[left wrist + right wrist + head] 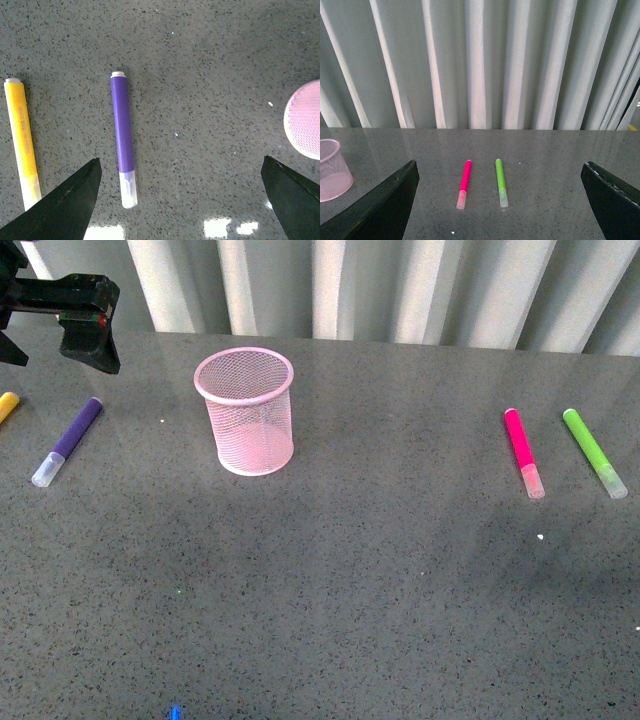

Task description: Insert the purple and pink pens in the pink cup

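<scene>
While the pink cup is standing upright on the gray table, the purple pen is lying left of it and the pink pen far right, with bare table between. My left gripper is hovering over the purple pen, spread wide. My right gripper is gaping wide too.

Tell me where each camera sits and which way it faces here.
Left wrist: on the left arm, looking straight down at the table; the left gripper shows open jaws framing the purple pen, with a yellow pen and the pink cup at the edges.
Right wrist: on the right arm, low, facing across the table to a ribbed wall; the right gripper shows open jaws framing the pink pen and green pen.
Front: on the robot's body, looking forward and down; only the left gripper shows.
Shared: all three see the pink cup.
</scene>
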`<move>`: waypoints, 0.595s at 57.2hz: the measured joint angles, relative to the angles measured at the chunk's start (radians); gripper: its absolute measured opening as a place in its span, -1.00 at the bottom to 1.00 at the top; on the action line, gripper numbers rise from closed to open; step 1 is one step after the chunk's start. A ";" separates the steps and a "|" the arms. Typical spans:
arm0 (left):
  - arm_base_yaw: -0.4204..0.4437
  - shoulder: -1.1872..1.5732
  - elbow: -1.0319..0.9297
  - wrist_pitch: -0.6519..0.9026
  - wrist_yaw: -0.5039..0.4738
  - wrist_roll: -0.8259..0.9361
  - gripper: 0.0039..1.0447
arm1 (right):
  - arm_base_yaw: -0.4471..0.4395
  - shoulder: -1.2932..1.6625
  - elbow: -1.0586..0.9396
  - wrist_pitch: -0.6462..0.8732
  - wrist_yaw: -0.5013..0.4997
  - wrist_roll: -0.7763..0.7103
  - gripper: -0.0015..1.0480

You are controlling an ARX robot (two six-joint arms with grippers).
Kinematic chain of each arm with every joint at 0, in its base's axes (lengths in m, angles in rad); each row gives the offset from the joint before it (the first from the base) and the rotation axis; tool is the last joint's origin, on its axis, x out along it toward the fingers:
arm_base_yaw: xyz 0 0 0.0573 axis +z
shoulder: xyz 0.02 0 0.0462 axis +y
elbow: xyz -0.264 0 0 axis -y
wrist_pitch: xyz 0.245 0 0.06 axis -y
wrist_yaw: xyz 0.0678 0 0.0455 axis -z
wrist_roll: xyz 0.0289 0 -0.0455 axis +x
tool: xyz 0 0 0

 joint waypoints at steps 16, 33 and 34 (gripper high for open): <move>0.001 0.112 0.085 -0.028 -0.035 0.033 0.88 | 0.000 0.000 0.000 0.000 0.000 0.000 0.87; 0.001 0.217 0.164 -0.038 -0.039 0.035 0.88 | 0.000 0.000 0.000 0.000 0.000 0.000 0.87; 0.002 0.224 0.169 -0.038 -0.041 0.035 0.88 | 0.000 0.000 0.000 0.000 0.000 0.000 0.87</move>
